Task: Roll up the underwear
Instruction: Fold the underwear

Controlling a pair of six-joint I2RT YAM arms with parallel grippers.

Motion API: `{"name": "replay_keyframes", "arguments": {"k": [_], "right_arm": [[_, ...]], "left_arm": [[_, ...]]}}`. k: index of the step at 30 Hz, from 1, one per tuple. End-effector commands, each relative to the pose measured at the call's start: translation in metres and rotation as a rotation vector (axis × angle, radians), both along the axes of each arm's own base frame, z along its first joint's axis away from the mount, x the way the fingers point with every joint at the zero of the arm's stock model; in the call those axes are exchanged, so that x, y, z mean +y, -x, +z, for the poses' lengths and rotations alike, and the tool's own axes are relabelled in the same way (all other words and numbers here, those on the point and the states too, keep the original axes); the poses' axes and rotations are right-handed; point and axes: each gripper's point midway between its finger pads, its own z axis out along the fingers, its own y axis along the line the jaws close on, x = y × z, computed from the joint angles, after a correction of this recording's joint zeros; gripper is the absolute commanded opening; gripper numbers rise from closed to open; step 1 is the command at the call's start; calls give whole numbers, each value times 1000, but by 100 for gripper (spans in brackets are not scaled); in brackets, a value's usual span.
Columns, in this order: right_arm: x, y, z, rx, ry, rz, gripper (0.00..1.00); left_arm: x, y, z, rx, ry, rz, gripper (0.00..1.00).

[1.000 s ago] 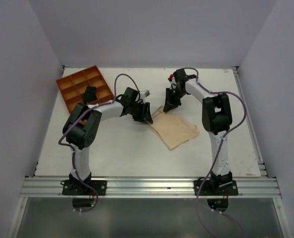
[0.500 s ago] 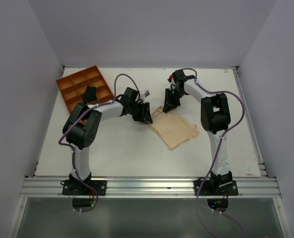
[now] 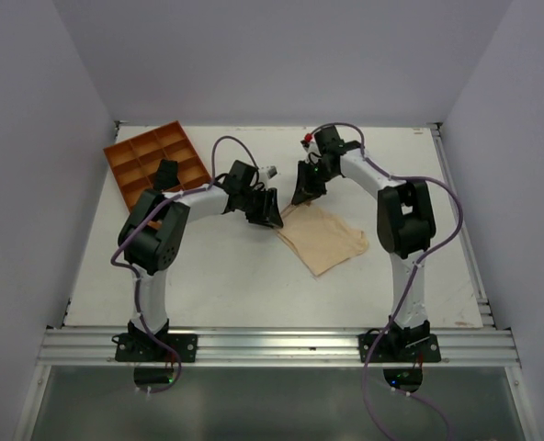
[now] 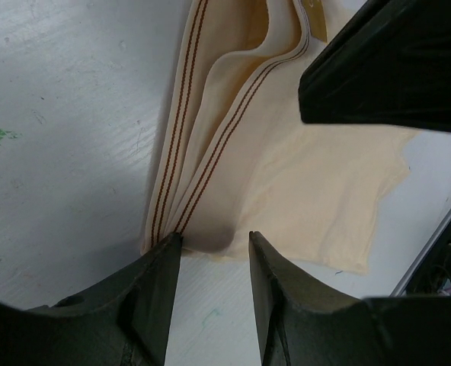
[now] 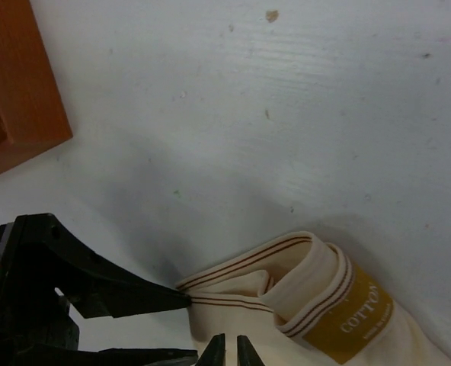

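**Pincer narrowing; roll beginning**

The underwear point(image 3: 323, 241) is lying on the bench point(image 3: 217, 276), right of the tray point(image 3: 157, 163). The right pincer point(image 5: 227, 351) is narrowing, almost shut, empty above the garment; the left pincer point(image 4: 210, 242) is gaping halfway astride a corner.

Observe the white table point(image 3: 226, 276), bounded at its near edge by an aluminium rail point(image 3: 281, 344) and enclosed at the back and on both sides by pale grey walls point(image 3: 281, 55). Toward its far left corner you see an orange tray point(image 3: 139, 149), divided into compartments and set askew to the table's edges, with a small black bundle point(image 3: 166, 173) in a compartment on its near right side. In the left wrist view you can make out a small green fleck point(image 4: 3, 136) on the tabletop.
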Motion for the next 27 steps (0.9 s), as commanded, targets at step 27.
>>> {"name": "replay_keyframes", "arguments": {"k": [27], "right_arm": [[-22, -29, -43, 45, -20, 40, 17]], "left_arm": [[36, 7, -58, 102, -192, 52, 47]]}}
